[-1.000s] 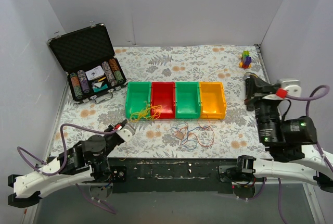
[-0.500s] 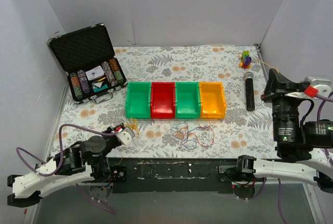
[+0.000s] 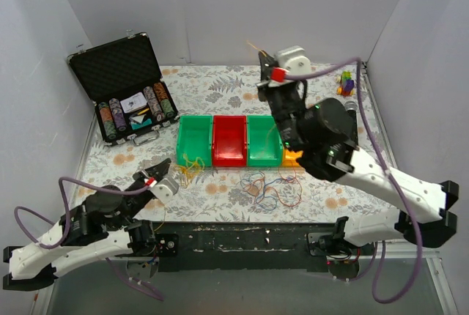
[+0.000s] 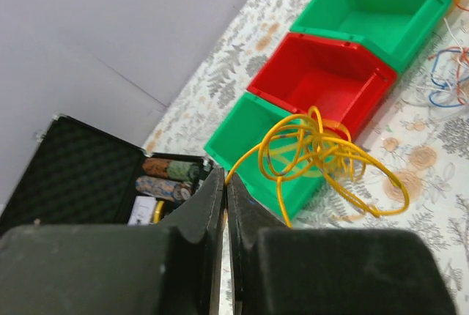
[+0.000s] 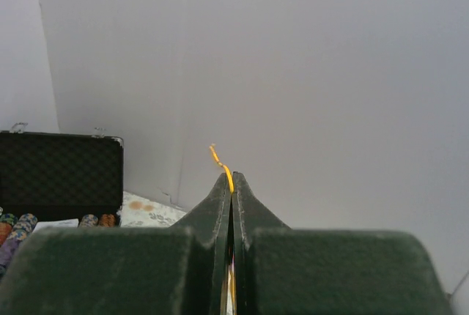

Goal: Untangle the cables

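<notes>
Lower left of the overhead view: left claw pinched narrow on a bundle of yellow loops, just in front of the leftmost green bin. Centre: red, blue and orange clump lies loose on the tabletop, apart from the yellow. Upper centre: right claw raised high, closed on one yellow strand; its link to the bundle is not visible. Judgement: draw the claws apart slowly and ease off if the loops cinch.
</notes>
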Tool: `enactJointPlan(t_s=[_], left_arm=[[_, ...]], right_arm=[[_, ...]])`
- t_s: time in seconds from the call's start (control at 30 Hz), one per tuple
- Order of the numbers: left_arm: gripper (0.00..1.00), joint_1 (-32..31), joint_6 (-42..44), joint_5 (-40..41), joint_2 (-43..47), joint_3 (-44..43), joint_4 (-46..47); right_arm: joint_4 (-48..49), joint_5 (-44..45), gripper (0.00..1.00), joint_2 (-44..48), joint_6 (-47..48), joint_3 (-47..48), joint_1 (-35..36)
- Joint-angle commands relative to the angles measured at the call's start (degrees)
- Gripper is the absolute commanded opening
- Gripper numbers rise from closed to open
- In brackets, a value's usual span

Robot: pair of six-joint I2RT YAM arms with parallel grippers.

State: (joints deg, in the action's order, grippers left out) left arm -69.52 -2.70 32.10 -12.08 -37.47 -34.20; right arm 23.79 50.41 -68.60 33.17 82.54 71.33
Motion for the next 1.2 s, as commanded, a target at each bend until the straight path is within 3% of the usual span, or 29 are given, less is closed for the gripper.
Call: enactJointPlan(t_s=[0.0, 0.2, 0.6, 0.87, 1.17], left_arm=[[0.00, -0.2, 7.3, -0.8, -0.7, -7.3, -0.8], [0.00, 0.1, 10.7, -0.5, -3.5, -14.5, -3.7], [0.00, 1.0, 13.5, -1.3, -3.0, -15.7, -3.7], [0.00, 1.2, 14.9, -1.1, -2.6, -15.6, -2.6], [0.00, 1.2, 16.4, -1.6, -3.4, -15.0, -1.6]], right_arm=[[-7.3, -12.5, 0.01, -7.9, -12.1, 8.7, -6.8], [-7.2, -22.0, 0.01, -19.4, -16.2, 13.7, -11.6], [-7.8, -25.0, 0.01, -30.5, -17.3, 20.4, -13.5], [-7.4, -25.3, 0.01, -28.1, -20.2, 13.5, -14.4], [-3.9, -26.1, 0.01, -20.1, -25.3, -5.4, -15.6]])
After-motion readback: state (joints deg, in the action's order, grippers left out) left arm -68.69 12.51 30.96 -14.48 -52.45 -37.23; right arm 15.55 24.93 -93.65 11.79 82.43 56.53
